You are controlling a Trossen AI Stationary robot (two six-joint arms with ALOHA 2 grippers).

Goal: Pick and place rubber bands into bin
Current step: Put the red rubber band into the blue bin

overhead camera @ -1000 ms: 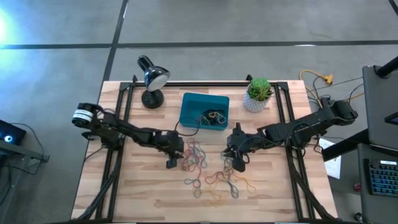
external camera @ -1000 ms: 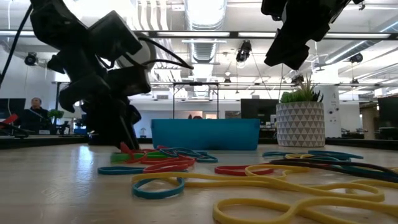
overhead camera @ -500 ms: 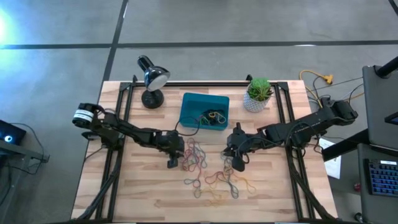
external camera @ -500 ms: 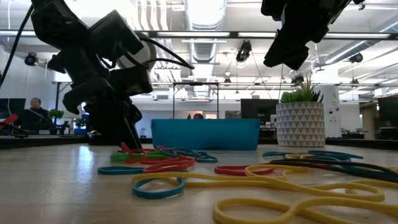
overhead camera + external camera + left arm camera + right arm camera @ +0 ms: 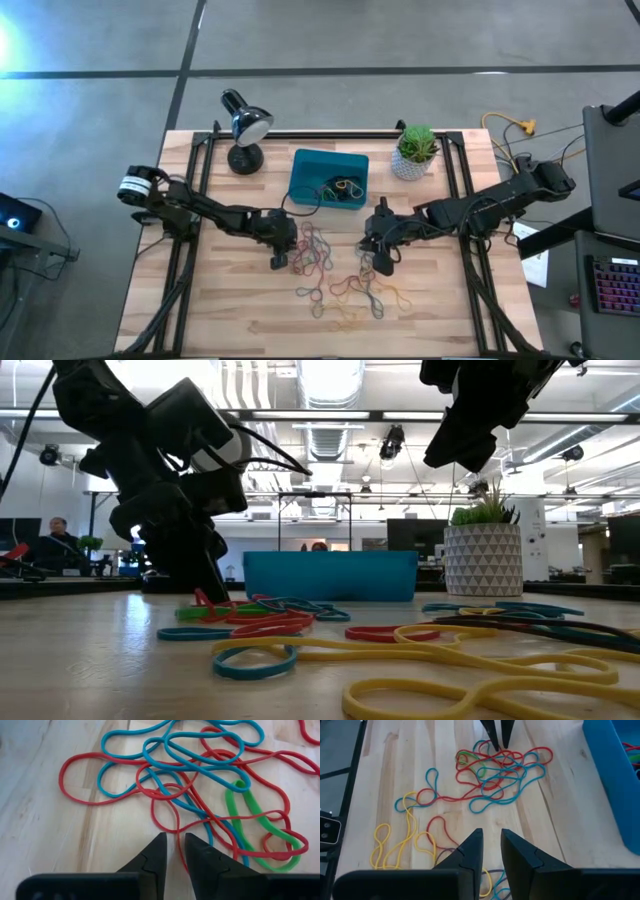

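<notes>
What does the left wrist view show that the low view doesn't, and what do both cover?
Only the left wrist view: the left gripper with a narrow gap between its fingertips, down at the wood beside a red rubber band, and a green band tangled with blue ones.

Only the low view: the bin, the plant pot, the right arm hanging high, a person far off.

Both: the left arm at the red-and-blue pile on the table.
</notes>
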